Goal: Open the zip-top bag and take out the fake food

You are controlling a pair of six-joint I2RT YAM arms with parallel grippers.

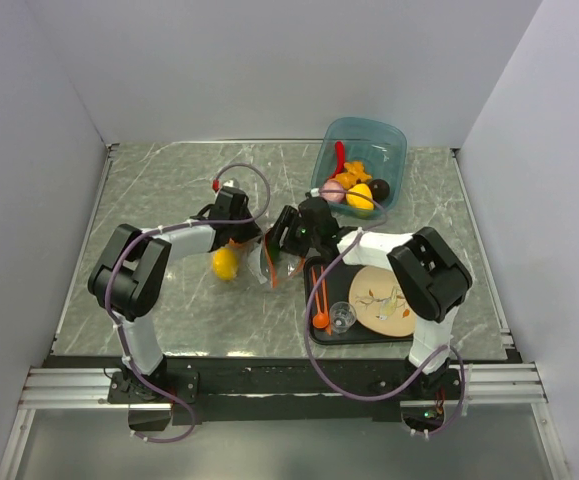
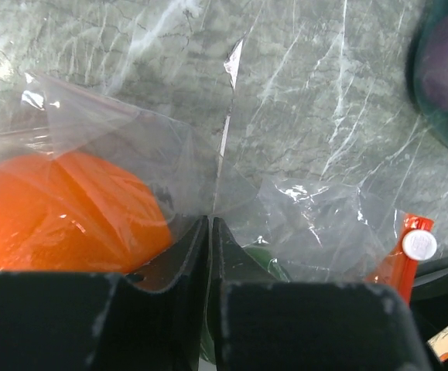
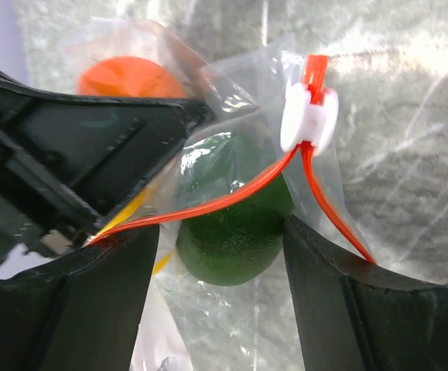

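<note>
Nearest the arm bases, a black rectangular tray [image 1: 359,338] sits on the grey marbled worktop [image 1: 159,190] and carries a beige round plate [image 1: 369,285], a thin orange spoon [image 1: 319,300] and a small clear glass [image 1: 341,317].

Left of the tray a yellow plastic lemon [image 1: 225,263] lies under clear film. Around it, between the two arms, is the small clear zip-top bag [image 1: 272,262] [image 2: 316,216].

The left gripper [image 2: 210,228] has its fingers pressed together on a fold of the bag's film. Behind the film is a round orange toy fruit [image 2: 61,209], and a green toy fruit [image 3: 231,224] lies further along.

The right gripper [image 3: 220,232] has its fingers apart, straddling the bag at the green fruit. The orange-red zip strip [image 3: 231,197] is split into two strands that meet at a white slider [image 3: 309,116].

Farthest off, well apart from the bag, a translucent blue tub [image 1: 389,135] holds a red plastic pepper [image 1: 340,157] and yellow [image 1: 359,196], pink [image 1: 334,192] and dark [image 1: 380,187] toy pieces.
</note>
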